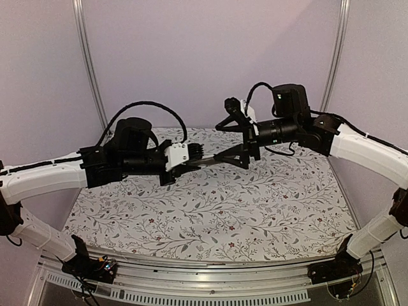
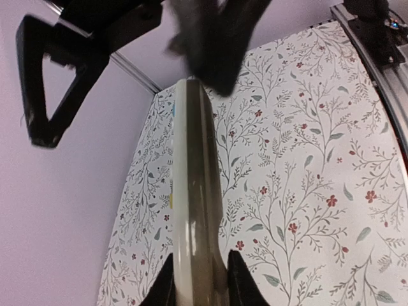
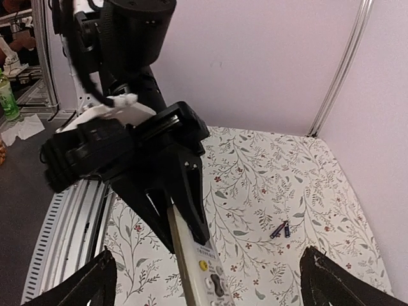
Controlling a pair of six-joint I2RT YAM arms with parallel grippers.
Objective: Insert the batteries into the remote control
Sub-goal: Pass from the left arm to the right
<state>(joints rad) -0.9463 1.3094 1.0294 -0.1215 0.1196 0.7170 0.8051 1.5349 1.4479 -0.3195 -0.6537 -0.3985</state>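
Observation:
The remote control is held in the air above the table, pinched at one end by my left gripper, which is shut on it. In the left wrist view its tan-grey edge runs up from between my black fingers. Its white face with a yellow button shows in the right wrist view. My right gripper stands wide open around the remote's free end without touching it, its fingertips far apart. Two small dark batteries lie side by side on the floral cloth.
The floral tablecloth covers the table. Lilac walls with metal corner posts close in the back and sides. A metal rail runs along the near edge between the arm bases.

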